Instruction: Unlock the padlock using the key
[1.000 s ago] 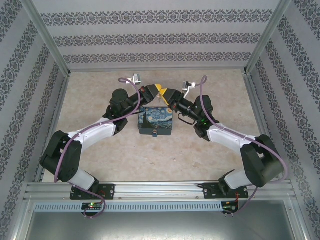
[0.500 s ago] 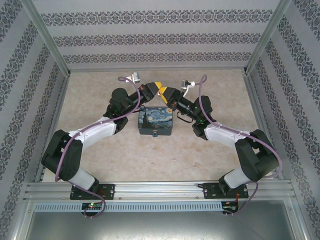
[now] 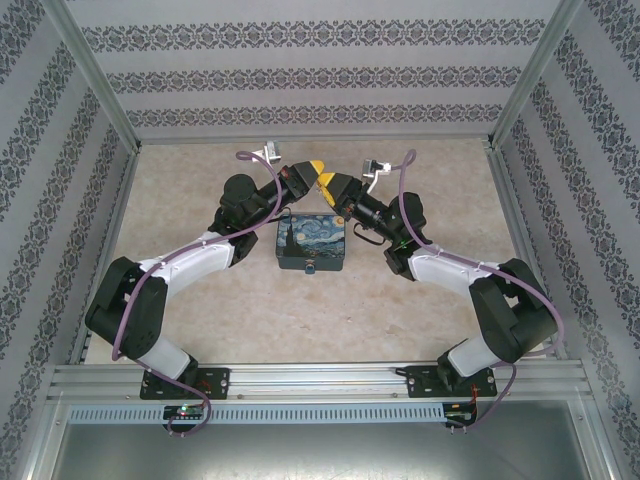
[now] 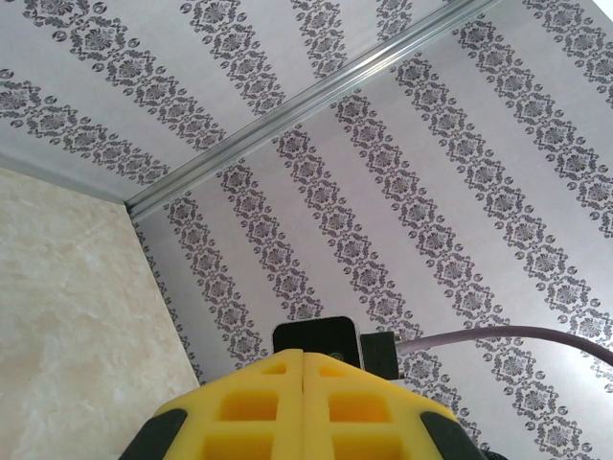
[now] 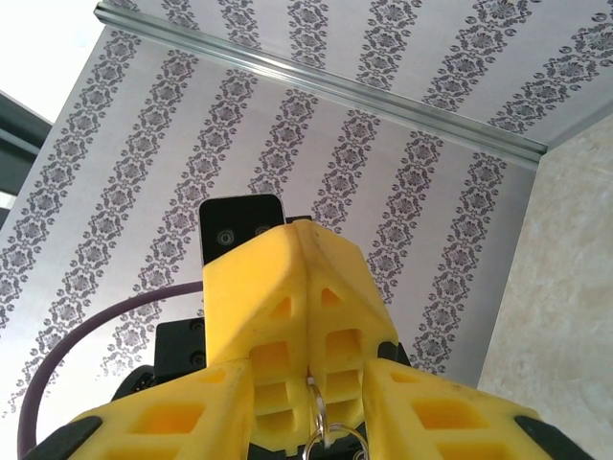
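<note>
My left gripper [image 3: 316, 169] and right gripper [image 3: 326, 183] meet tip to tip in the air above the back edge of the blue-and-yellow painted box [image 3: 312, 243]. In the right wrist view the left gripper's yellow fingers [image 5: 287, 287] are shut on the key ring [image 5: 326, 431], which hangs from their seam between my right fingers [image 5: 450, 412]. Those right fingers stand apart on either side of it. A thin pale piece, apparently the key [image 3: 328, 205], dangles below the tips. The padlock [image 3: 311, 267] is a tiny grey lock on the box's near face.
The box sits mid-table on the beige surface [image 3: 420, 300]. Patterned walls [image 3: 300, 80] with metal frame rails close in the back and both sides. The left arm's camera block [image 5: 239, 230] sits just behind its fingers.
Both grippers have edged slightly toward the back wall, still tip to tip. The right arm's elbow has folded inward a little. The box has not moved.
</note>
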Tool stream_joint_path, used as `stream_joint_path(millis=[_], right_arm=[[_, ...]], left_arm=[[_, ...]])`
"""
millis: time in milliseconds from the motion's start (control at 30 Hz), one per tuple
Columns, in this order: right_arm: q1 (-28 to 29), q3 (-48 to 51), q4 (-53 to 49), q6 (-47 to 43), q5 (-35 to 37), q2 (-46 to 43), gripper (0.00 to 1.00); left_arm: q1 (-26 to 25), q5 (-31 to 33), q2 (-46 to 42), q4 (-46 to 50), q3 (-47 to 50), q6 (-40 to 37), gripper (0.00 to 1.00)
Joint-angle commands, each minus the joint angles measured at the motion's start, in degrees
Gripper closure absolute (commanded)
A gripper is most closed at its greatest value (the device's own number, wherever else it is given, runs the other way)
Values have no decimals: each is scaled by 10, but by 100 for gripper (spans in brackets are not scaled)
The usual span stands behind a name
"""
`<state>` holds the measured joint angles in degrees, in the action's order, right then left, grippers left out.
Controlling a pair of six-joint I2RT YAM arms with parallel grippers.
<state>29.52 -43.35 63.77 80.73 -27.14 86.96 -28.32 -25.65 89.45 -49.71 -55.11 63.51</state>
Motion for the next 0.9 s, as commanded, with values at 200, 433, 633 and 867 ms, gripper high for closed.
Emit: stream_joint_path(millis=[200, 433, 633, 867], right_arm=[[7, 22, 51, 3, -9, 5, 72], [7, 24, 52, 6, -10, 9, 72], [7, 14, 57, 9, -11, 22, 72], [8, 1, 60, 13, -11, 30, 72]], left_arm=[[5, 2, 9, -19, -18, 7, 100], [5, 1, 11, -20, -19, 9, 100], [5, 0, 13, -25, -14, 15, 100], [4, 0, 13, -30, -7, 19, 100]])
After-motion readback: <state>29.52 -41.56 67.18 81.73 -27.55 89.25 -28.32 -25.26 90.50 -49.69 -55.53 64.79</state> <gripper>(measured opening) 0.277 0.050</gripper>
